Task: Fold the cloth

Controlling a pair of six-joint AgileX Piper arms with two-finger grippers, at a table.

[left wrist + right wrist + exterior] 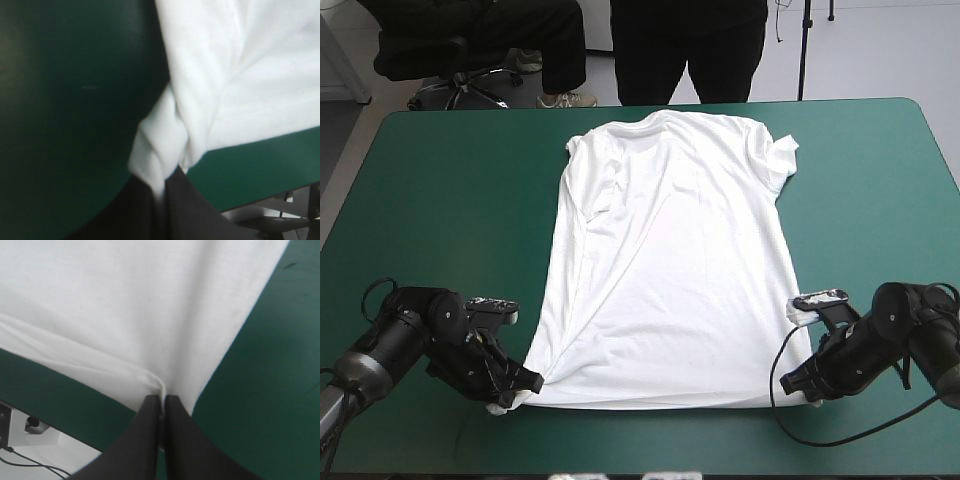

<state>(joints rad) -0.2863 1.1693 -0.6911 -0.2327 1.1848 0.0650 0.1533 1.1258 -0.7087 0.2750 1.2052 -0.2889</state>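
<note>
The white T-shirt [670, 260] lies spread flat on the teal-green table, collar toward the far edge and hem near the front edge. My left gripper [520, 385] pinches the hem's left corner, the cloth bunched into a twist at its tips. In the left wrist view that gripper [162, 187] is shut on the gathered T-shirt [235, 75]. My right gripper [800, 385] holds the hem's right corner. Its black fingers [145, 440] meet in the right wrist view around a thin fold of the T-shirt [135, 310].
Bare teal-green cover [440, 190] runs wide on both sides of the shirt. The table's front edge [265, 192] lies close under both grippers. A person's legs stand just beyond the far edge, not over the table.
</note>
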